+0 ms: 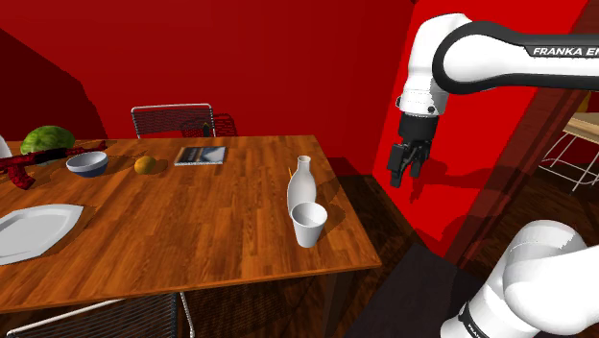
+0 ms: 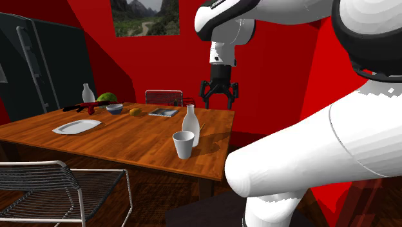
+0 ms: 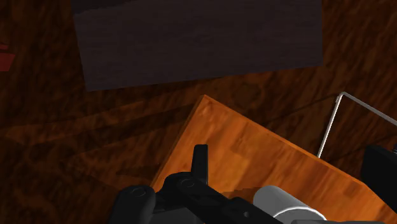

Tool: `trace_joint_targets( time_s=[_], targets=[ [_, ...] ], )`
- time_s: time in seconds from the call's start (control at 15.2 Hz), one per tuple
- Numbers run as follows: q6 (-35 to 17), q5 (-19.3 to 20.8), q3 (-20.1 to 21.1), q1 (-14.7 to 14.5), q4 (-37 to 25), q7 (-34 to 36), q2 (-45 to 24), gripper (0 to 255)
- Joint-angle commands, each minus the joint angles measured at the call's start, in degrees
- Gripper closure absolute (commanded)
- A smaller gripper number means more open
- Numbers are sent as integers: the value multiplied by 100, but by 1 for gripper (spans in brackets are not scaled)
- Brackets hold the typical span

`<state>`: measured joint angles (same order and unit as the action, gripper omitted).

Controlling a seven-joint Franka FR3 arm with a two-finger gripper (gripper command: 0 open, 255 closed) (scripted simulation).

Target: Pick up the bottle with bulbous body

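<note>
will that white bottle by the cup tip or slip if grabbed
Probably rigid: the bottle looks smooth and hard, so it may slip. Its wide body under a narrow neck suggests it stands steadily, but the cup close by could get knocked.

White bottle (image 2: pixel 189 124) beside cup (image 2: pixel 183 144) on wooden table (image 2: pixel 122 137), tool (image 2: pixel 219 102) above, jaws apart

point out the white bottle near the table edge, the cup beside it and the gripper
white bottle (image 1: pixel 300 192), shoulder view, on its rounded body
white cup (image 1: pixel 308 227), shoulder view, on its outer wall
gripper (image 1: pixel 404 178), shoulder view, midway between the tips of its open fingers
</note>
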<state>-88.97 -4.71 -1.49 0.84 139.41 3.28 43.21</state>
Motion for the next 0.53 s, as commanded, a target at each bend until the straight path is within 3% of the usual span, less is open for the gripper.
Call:
trace_joint_targets(
  time_s=[0.0,0.46],
  targets=[
    [0,0,0,0,0,0,0,0],
    [-829,69,144,-46,-854,65,-1589,0]
  ],
)
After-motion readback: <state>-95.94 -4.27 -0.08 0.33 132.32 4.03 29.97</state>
